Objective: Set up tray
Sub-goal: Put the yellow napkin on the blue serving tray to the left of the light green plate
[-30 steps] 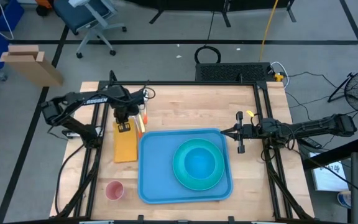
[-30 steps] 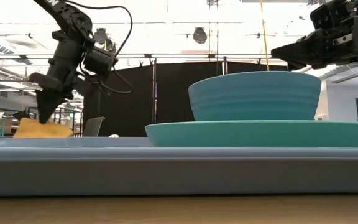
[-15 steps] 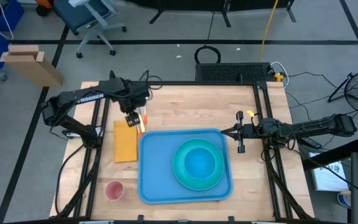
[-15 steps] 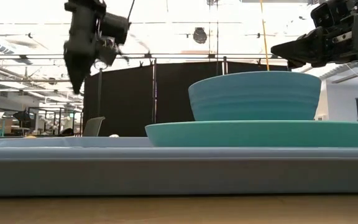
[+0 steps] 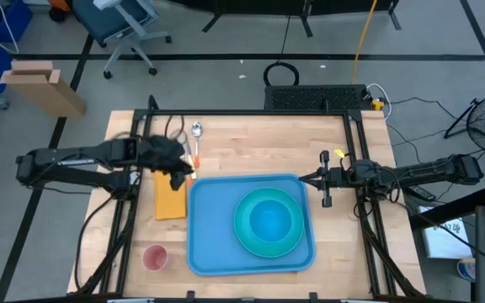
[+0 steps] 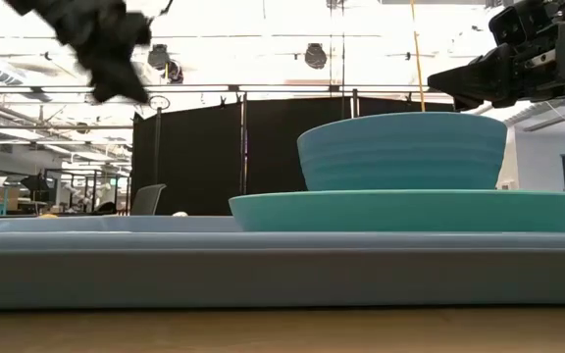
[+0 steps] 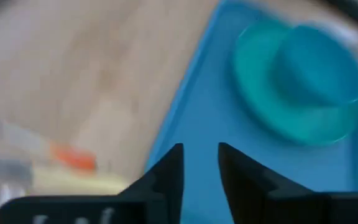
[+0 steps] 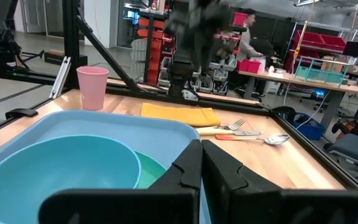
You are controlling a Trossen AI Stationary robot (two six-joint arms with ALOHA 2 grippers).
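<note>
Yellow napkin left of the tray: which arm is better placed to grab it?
Left, probably. The left claw hovers beside the flat yellow cloth napkin; the right claw waits across the large blue plastic tray.

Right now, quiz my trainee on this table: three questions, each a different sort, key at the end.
1. True or false: the teal bowl sits inside the tray.
2. Which lies off the tray? A) plate B) pink cup C) bowl
3. Fill in: the yellow napkin lies on the wood beside the tray, on the ____ arm's side.

Key: 1 true; 2 B; 3 left. The left gripper is above the napkin's far end; the right gripper waits by the tray's far right corner.
</note>
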